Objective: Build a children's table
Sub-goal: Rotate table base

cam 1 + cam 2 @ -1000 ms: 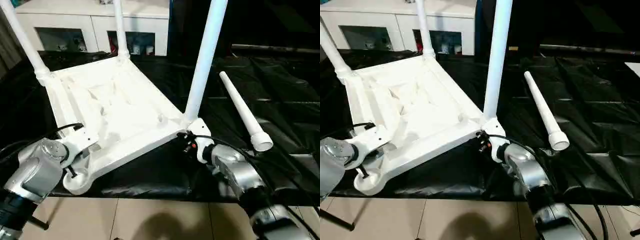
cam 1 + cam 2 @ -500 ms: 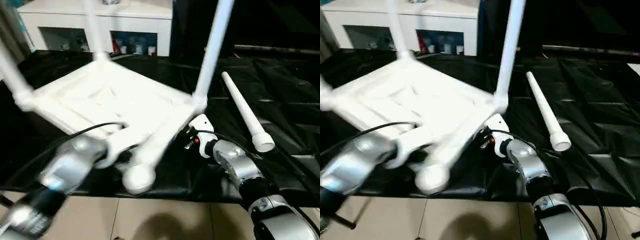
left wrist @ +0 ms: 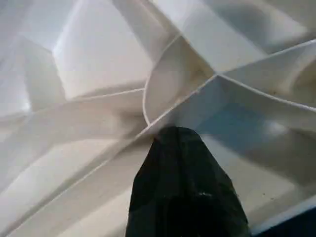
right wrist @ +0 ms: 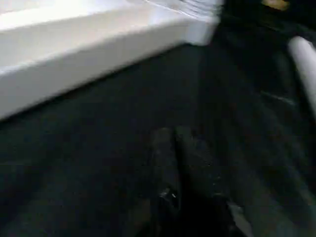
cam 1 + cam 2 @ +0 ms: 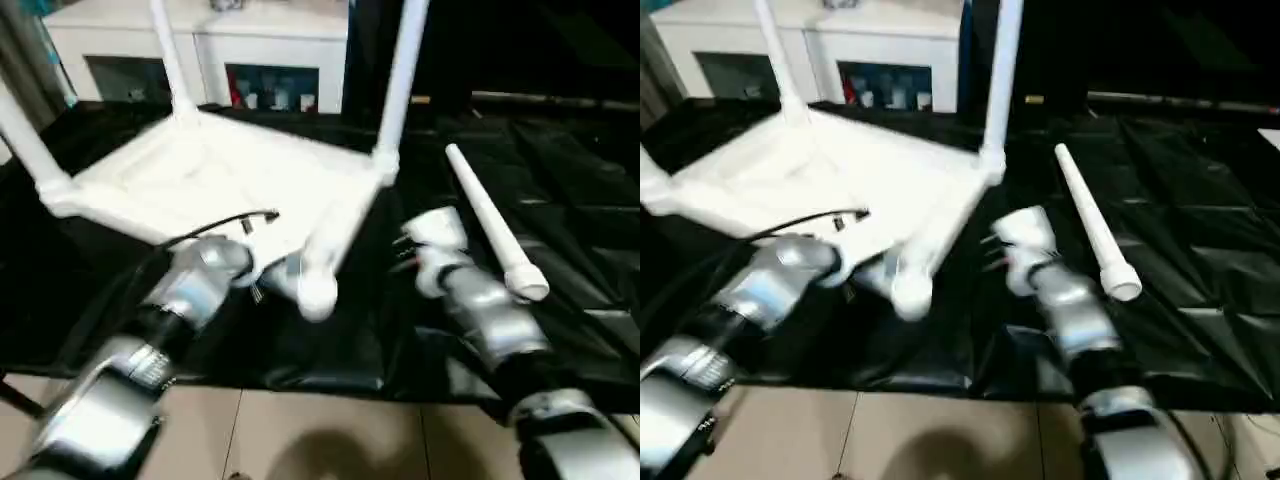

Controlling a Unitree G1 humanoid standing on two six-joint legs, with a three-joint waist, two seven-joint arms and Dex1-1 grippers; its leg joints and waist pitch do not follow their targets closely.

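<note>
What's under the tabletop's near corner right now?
The near corner hangs lifted over black cloth, with nothing else visible beneath it. The left claw is shut on a rib of the tabletop. The cloth under the tabletop's middle is covered.

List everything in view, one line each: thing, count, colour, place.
Tabletop: one, white, upside down on the black cloth, near corner lifted.
Fitted legs: three, white, standing up from the tabletop's corners.
Loose leg: one, white, lying on the cloth to the right.
Black cloth: one, covering the work table.
Cabinet: one, white, glass doors, behind.
Left end effector: black, shut, against the tabletop's ribbed underside.
Right end effector: black, shut, over the cloth, apart from the tabletop.
</note>
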